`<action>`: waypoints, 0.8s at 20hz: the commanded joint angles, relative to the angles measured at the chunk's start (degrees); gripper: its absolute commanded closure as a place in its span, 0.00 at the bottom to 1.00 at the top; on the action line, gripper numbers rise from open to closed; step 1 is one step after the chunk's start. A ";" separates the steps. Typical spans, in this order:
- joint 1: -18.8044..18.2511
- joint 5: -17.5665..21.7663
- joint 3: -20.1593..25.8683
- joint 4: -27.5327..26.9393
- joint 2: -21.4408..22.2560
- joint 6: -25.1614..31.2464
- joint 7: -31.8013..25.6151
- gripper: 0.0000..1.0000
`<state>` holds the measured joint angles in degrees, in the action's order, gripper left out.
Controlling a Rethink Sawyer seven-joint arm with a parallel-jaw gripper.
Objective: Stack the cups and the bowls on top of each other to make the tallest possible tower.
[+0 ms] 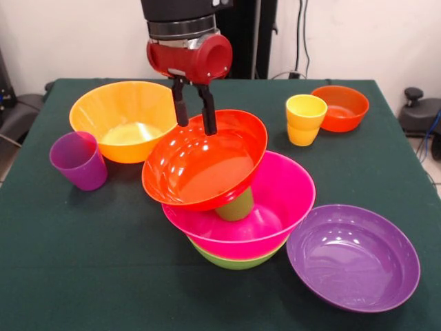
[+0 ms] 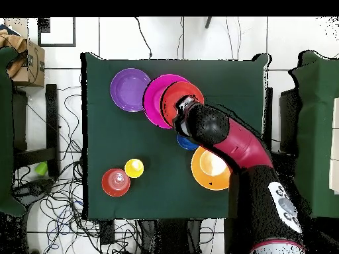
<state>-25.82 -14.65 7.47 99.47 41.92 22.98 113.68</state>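
I see my tool point(image 1: 194, 118) open astride the far rim of the large glossy red-orange plastic bowl point(image 1: 207, 165), which sits tilted on the green plastic cup point(image 1: 236, 205) inside the pink bowl point(image 1: 275, 207), itself nested in the lime green bowl point(image 1: 231, 260) mid-worktop point(image 1: 83, 262).

The glossy green plastic cup point(image 1: 236, 207) shows only its lower part under the tilted red-orange plastic bowl point(image 1: 207, 162). The lime green plastic bowl point(image 1: 231, 260) is just a sliver beneath the pink plastic bowl point(image 1: 282, 200). Overhead, the red and black arm point(image 2: 232, 142) hides most of the small blue plastic bowl point(image 2: 185, 143).
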 commanded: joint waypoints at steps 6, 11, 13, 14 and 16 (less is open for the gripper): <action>4.70 -2.88 0.71 -2.18 -6.87 1.31 10.65 0.00; 4.78 -3.18 0.13 -3.26 -7.79 1.38 10.00 0.00; 4.56 -3.13 0.12 -4.07 -8.57 1.28 9.48 0.00; 4.44 -3.12 0.16 -4.36 -8.88 1.19 9.30 0.00; 4.33 -3.12 0.18 -4.82 -9.30 1.16 9.10 0.00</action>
<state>-22.37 -16.14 7.28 98.58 37.18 22.97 113.68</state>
